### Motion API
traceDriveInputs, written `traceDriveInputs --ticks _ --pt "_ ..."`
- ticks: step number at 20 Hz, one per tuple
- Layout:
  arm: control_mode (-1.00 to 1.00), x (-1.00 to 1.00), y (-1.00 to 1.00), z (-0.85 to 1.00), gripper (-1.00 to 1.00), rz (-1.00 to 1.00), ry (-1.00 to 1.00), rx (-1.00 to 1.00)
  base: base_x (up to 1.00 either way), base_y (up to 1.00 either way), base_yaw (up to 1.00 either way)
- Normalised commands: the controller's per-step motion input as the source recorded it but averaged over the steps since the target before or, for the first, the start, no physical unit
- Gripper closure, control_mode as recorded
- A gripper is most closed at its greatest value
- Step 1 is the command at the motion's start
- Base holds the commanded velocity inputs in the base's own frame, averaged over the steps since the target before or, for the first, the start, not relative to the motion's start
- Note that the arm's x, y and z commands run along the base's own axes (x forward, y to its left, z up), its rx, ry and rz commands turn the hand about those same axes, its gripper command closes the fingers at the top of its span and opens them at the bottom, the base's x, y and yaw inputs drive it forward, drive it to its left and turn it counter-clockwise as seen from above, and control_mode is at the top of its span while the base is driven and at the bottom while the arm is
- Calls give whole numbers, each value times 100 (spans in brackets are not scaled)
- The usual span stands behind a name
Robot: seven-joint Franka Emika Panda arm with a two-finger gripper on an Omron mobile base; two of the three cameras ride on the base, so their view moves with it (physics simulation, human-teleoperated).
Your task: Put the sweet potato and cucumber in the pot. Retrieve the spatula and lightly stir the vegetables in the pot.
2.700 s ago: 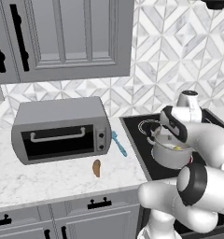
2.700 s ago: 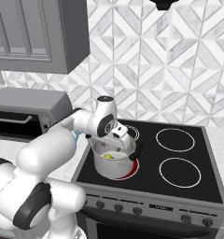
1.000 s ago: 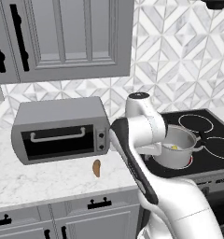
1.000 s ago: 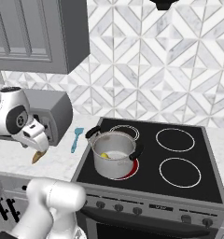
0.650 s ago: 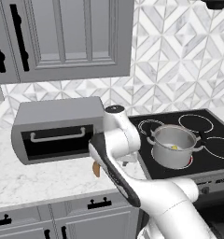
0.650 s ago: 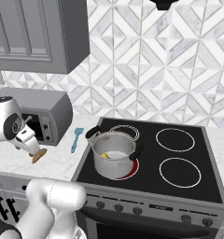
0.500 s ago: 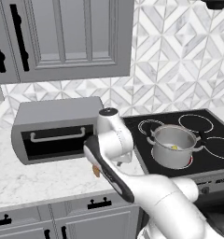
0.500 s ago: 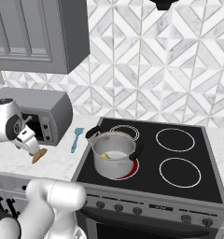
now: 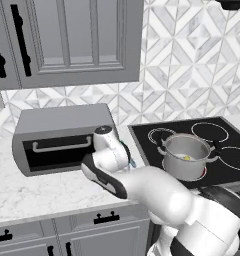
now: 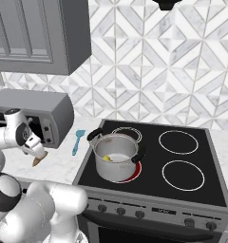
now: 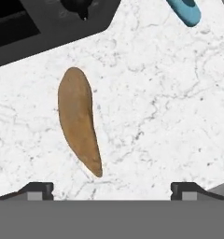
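orange-brown tapered sweet potato [image 11: 79, 125] lies on the white marble counter [image 11: 156, 116], just below the wide-spread gripper [image 11: 111, 189], near the grey toaster oven [image 10: 37, 114]; shiny steel pot [image 10: 117, 156] stands on the black stove [image 10: 182, 175].

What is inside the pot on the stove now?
Inside the pot lies a yellow piece, the cucumber. Its near wall hides part of the bottom.
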Motion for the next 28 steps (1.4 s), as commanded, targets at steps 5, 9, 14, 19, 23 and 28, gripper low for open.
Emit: traceDriveInputs --ticks 5,9,14,19,23,28 --pt "-100 39 1 -42 -100 0 2 0 0 0 0" --pt "-100 41 11 -41 -100 0 5 0 0 0 0" --pt "-100 27 33 -40 -100 0 5 0 0 0 0" --pt "-100 6 19 -26 100 0 1 0 0 0 0" --pt "-100 -2 -4 0 100 0 0 0 0 0 0" --pt "-100 -37 -47 42 100 -1 -5 1 0 0 0"
